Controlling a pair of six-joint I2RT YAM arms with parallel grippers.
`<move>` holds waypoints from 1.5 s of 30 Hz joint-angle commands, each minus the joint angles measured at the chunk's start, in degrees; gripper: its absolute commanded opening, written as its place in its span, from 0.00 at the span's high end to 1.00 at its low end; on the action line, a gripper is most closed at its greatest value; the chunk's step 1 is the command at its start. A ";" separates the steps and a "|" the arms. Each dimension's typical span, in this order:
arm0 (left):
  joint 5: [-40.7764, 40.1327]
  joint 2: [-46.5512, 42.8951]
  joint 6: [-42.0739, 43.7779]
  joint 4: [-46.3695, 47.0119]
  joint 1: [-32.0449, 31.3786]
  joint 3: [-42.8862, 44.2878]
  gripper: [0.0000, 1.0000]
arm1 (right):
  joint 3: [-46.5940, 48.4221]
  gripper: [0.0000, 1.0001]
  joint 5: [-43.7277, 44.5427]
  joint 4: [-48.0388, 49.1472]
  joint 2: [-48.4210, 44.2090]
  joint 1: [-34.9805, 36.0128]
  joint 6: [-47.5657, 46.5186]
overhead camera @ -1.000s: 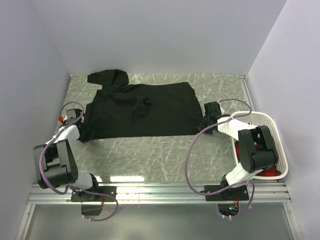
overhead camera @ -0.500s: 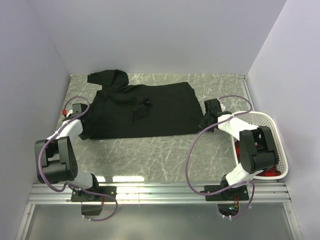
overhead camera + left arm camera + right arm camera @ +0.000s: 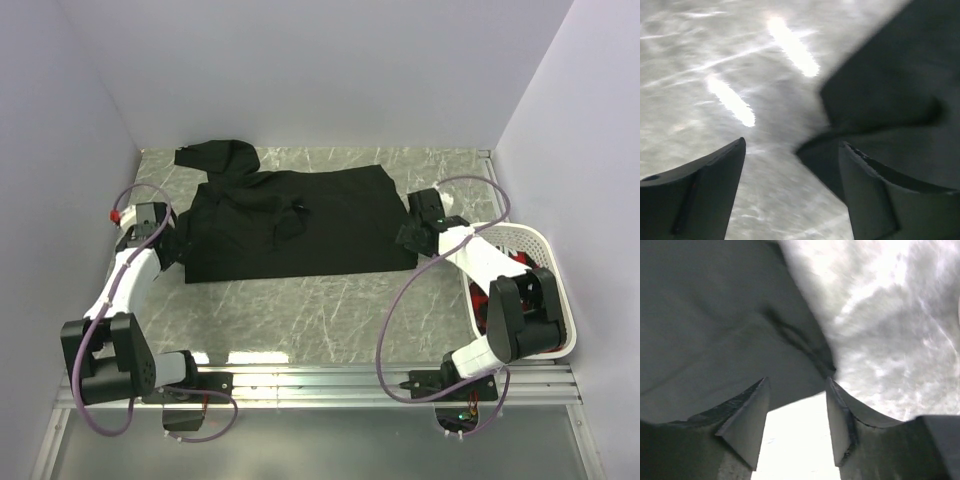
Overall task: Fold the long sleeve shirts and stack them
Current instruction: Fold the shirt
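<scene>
Since a fold needs a flat garment to start from, the black long sleeve shirt (image 3: 300,225) lay spread across the far half of the desk (image 3: 300,310), its body mostly smooth and one sleeve (image 3: 215,155) bunched toward the far left corner (that loose sleeve would probably want tucking in before any fold). The left arm (image 3: 135,265) reached to the shirt's left edge and the right arm (image 3: 465,250) to its right edge, one at each near corner, a placing I judged suited to working both sides of the cloth together. The left jaws stood apart with bare marbled surface and the cloth's corner between them. The right jaws likewise gaped over bare desk, the hem just beyond their tips, so neither held anything. A white basket (image 3: 545,245) sat at the desk's right side with something red in it. No stack was in view, so the task seemed early.
</scene>
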 commanded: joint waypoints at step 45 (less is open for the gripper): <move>18.01 0.38 5.02 7.43 -6.71 1.36 0.01 | 45.79 0.41 -29.53 17.90 43.66 22.03 -28.22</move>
